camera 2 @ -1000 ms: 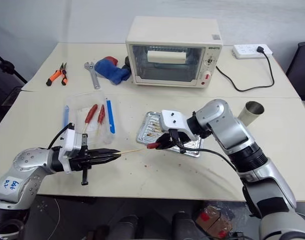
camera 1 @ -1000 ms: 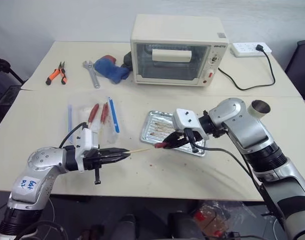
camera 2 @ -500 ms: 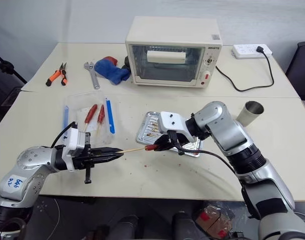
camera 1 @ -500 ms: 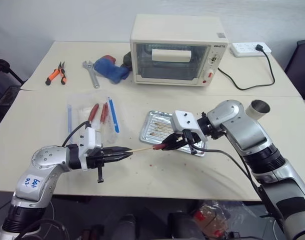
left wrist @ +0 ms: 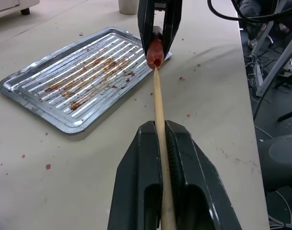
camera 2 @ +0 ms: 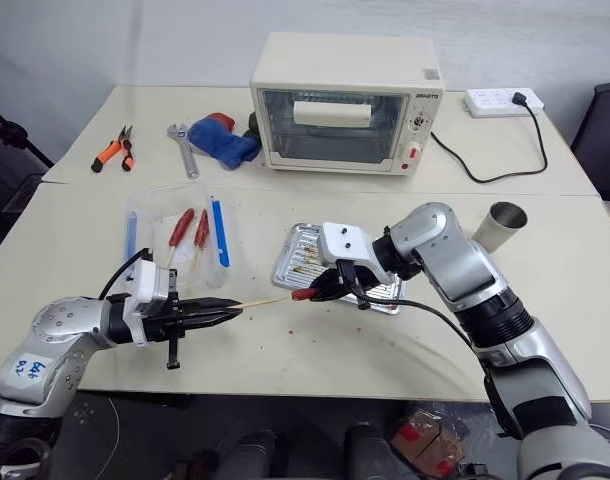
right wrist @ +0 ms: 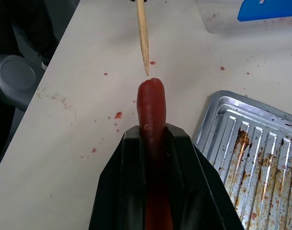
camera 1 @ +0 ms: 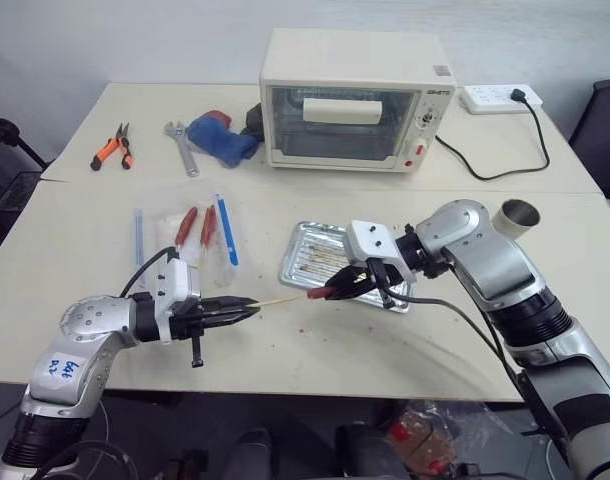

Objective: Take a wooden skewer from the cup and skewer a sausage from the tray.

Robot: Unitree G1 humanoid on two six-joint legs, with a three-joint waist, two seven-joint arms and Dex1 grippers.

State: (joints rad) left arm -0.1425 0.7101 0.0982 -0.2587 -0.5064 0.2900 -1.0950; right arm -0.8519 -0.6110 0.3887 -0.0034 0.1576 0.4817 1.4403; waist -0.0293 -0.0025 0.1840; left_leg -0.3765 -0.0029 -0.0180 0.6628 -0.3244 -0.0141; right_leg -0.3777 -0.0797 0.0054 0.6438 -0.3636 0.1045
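1. I am pinching the wooden skewer (left wrist: 158, 103) in my left gripper (camera 1: 247, 306), its two black fingers pressed together on the stick, which is pointing rightward over the table (camera 1: 85, 240), near its front edge

2. I am clamping the sausage (right wrist: 151, 108) between the fingers of my right gripper (camera 1: 347, 285); its free red end is sticking out to the left, toward the skewer tip

3. Step in hand, as I judge it: the piercing itself. In the left wrist view the tip is sitting at the sausage's end face; in the right wrist view it is lying just beside that end, so I cannot tell whether it is touching or already biting in

4. The tray (camera 1: 300, 255) is lying empty on the table just behind my right gripper, ridged bottom streaked with brown grease. The cup (camera 1: 518, 214) is standing far right, well apart from both grippers

5. The next move is calling for a straight push along the stick's own line into the centre of the end face; any sideways offset, in my judgement, is risking the tip glancing off the smooth skin

6. Writing: the toaster oven (camera 1: 357, 98) is carrying a small dark brand mark on its upper right corner, too small to read; a blue handwritten label on my left arm is likewise not legible
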